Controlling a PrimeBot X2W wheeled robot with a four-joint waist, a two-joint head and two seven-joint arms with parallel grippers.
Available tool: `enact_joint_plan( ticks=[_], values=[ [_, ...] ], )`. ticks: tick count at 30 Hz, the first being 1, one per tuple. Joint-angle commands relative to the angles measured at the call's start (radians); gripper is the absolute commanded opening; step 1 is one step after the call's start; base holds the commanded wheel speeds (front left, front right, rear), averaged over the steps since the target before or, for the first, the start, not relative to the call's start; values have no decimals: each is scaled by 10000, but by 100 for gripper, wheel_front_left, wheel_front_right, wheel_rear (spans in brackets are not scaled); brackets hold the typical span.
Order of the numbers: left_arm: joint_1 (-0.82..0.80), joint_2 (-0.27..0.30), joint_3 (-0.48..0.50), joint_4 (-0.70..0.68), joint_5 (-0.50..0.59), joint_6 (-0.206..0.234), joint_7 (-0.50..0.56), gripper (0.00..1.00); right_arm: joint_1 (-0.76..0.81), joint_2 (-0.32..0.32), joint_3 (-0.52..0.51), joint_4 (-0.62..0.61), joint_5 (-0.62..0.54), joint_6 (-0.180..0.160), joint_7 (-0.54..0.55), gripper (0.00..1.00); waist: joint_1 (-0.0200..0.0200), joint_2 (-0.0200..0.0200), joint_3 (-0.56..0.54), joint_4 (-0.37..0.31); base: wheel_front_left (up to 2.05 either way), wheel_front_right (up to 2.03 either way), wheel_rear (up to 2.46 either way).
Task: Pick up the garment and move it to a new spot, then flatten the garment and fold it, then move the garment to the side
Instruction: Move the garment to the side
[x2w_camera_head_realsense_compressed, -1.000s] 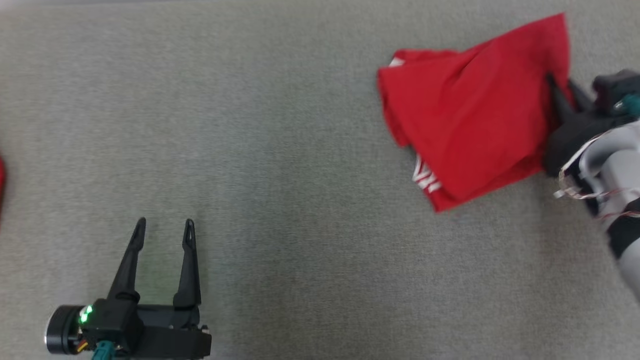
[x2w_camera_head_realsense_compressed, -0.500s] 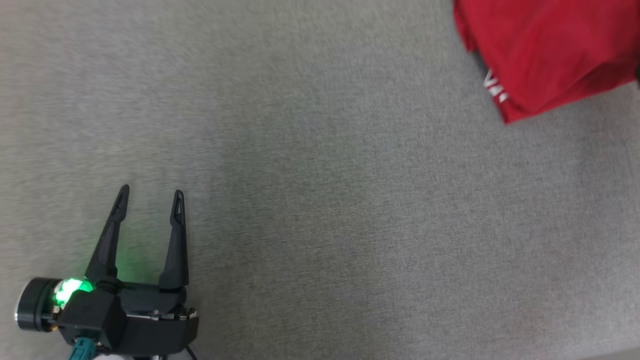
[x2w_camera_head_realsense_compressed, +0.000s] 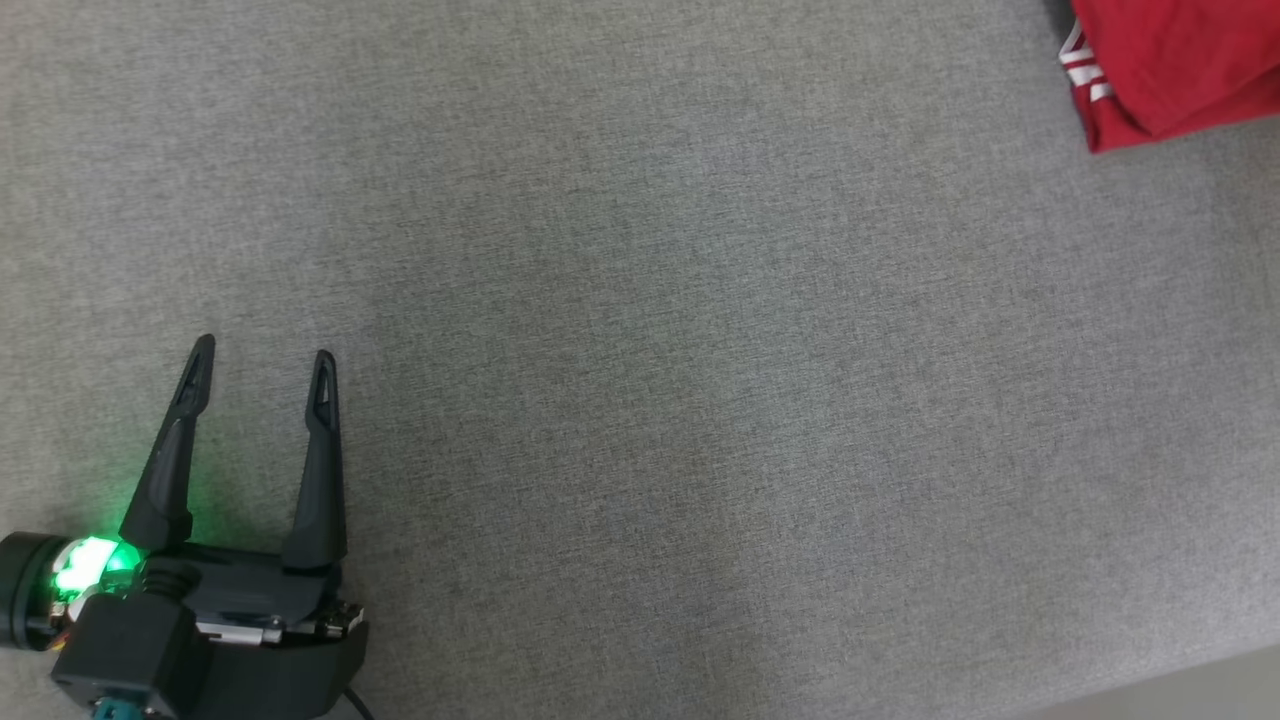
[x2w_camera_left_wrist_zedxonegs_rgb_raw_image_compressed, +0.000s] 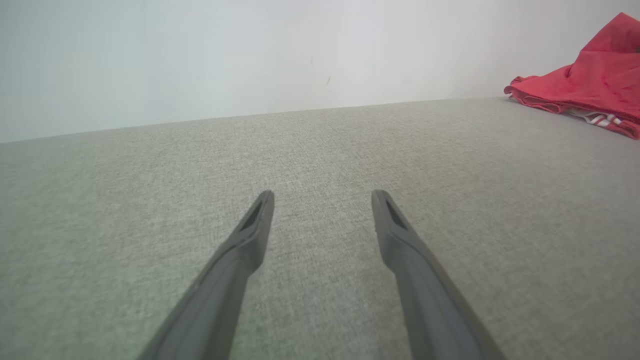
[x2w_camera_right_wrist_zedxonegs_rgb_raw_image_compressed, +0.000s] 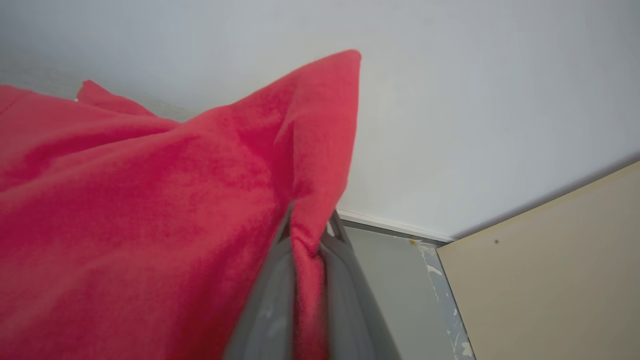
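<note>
The garment (x2w_camera_head_realsense_compressed: 1165, 65) is red cloth with white stripes, folded over, lying at the top right corner of the head view and cut off by the frame edge. It also lies at the far right of the left wrist view as a red garment (x2w_camera_left_wrist_zedxonegs_rgb_raw_image_compressed: 585, 85). In the right wrist view my right gripper (x2w_camera_right_wrist_zedxonegs_rgb_raw_image_compressed: 310, 225) is shut on an edge of the garment (x2w_camera_right_wrist_zedxonegs_rgb_raw_image_compressed: 150, 210), with red cloth pinched between the fingers and a corner standing up past the tips. My left gripper (x2w_camera_head_realsense_compressed: 258, 350) rests at the lower left of the grey surface, open, with nothing between its fingers (x2w_camera_left_wrist_zedxonegs_rgb_raw_image_compressed: 250, 235).
A grey fabric surface (x2w_camera_head_realsense_compressed: 650, 350) spreads across the head view. A pale wall (x2w_camera_left_wrist_zedxonegs_rgb_raw_image_compressed: 250, 60) rises behind it. In the right wrist view a beige board (x2w_camera_right_wrist_zedxonegs_rgb_raw_image_compressed: 550, 280) and a grey floor strip (x2w_camera_right_wrist_zedxonegs_rgb_raw_image_compressed: 400, 290) lie past the garment.
The head view has shifted toward the front edge and the right arm has moved the garment right, so the garment is now in the top right corner and the right arm has left the picture. The left gripper stays open.
</note>
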Motion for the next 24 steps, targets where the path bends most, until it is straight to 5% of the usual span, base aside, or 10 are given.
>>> enact_joint_plan(
  ticks=[1, 4, 5, 7, 24],
  values=[
    [-183, 16, -17, 202, 62, -44, -23, 100, -181, 47, -46, 54, -137, -26, -68, 0, 1, 1, 42, -41, 0, 0, 0],
    [-194, 45, -11, 187, 62, -50, -18, 100, -323, 91, -137, 253, -422, -26, -72, 0, 1, 1, 58, -37, 0, 0, 0],
    [-180, 48, 8, 180, 63, -50, -18, 100, -416, 62, -190, 259, -536, -26, -177, 19, 1, 1, 68, -36, 0, 0, 0],
    [-171, 47, 33, 189, 48, -53, -18, 100, -485, 81, -280, 352, -715, -26, -300, 100, 1, 1, 75, -26, 0, 0, 0],
    [398, -467, 211, 719, -136, 62, -26, 100, -57, 885, -1005, -187, -1255, -26, -1158, 100, 1, 1, -1687, 113, 0, 0, 0]
  ],
)
